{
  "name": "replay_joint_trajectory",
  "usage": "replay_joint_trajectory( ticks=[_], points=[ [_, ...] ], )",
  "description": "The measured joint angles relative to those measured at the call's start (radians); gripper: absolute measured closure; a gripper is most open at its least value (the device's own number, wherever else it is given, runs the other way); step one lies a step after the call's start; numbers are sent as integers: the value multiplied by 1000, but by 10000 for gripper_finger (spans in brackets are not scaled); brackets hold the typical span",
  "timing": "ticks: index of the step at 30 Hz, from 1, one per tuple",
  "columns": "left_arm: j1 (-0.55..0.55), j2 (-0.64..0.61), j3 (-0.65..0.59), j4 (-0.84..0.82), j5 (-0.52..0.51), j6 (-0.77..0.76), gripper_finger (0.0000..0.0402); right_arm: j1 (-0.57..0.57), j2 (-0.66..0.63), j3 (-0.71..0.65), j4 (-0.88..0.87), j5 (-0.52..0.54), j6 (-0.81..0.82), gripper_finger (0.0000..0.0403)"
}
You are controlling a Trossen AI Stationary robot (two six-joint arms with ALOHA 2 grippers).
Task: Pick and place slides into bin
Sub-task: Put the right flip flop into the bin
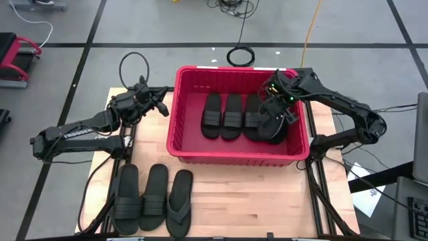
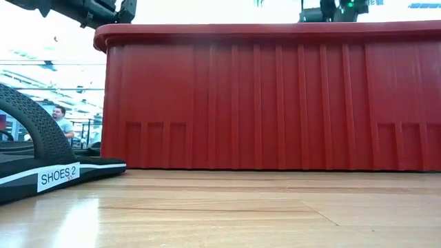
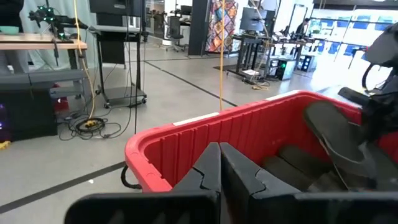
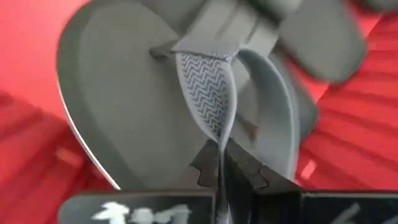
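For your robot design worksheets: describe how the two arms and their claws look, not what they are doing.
Both arms are dark, jointed and slender, with black cables looping alongside. The left arm carries white lettering. The right claw has a small green light beside it. Each claw has two dark, angular fingers.

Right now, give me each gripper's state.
Left gripper: shut, holding nothing, outside the bin.
Right gripper: shut on a flip-flop strap, over the bin.

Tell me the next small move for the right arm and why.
Probably lower a little, then open the right claw. It is shut on the strap of a flip-flop held tilted over the right end of the red bin, where strapped slides already lie flat. The left claw waits shut at the bin's left corner.
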Motion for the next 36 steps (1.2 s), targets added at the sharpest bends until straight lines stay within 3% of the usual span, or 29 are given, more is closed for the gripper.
replay_joint_trajectory(
  ticks=[8,23,32,36],
  points=[
    [7,0,0,-32,13,-3,384,-57,0,-149,105,26,-24,403],
    [7,0,0,-56,36,-25,391,-56,-89,-160,194,78,48,342],
    [7,0,0,-56,37,-24,380,-57,-135,-160,14,-106,126,340],
    [14,0,0,-57,37,-15,390,-56,-124,-159,-42,-112,131,339]
  ],
)
